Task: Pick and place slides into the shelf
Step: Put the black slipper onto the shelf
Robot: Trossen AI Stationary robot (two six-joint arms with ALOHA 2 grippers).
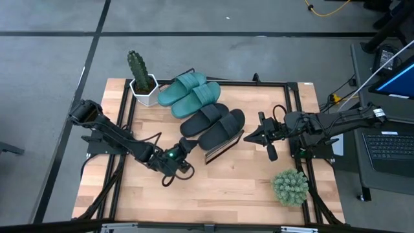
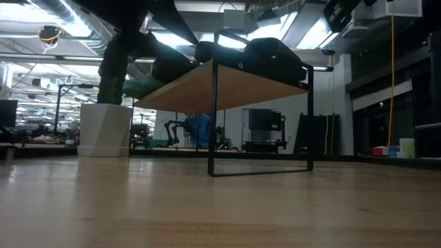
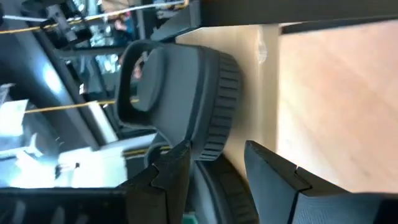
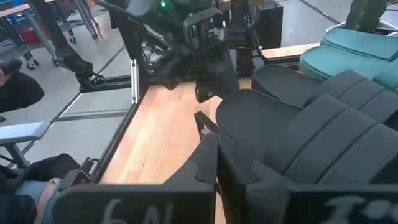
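Four slides (image 1: 202,109) already lie side by side on the slanted shelf (image 1: 223,147), the teal pair near the potted cactus (image 1: 138,76) and the black pair lower down, so I judge the placing nearly done and the risk now lies in backing out. My left gripper (image 1: 184,146) sits right at the heel of a black slide (image 3: 186,93) with its jaws parted and holding nothing, and a careless retreat could drag that slide off the sloping plank. My right gripper (image 1: 253,136), jaws closed and empty, hangs just beside the same black slide and could nudge it down onto the surface (image 1: 226,194).
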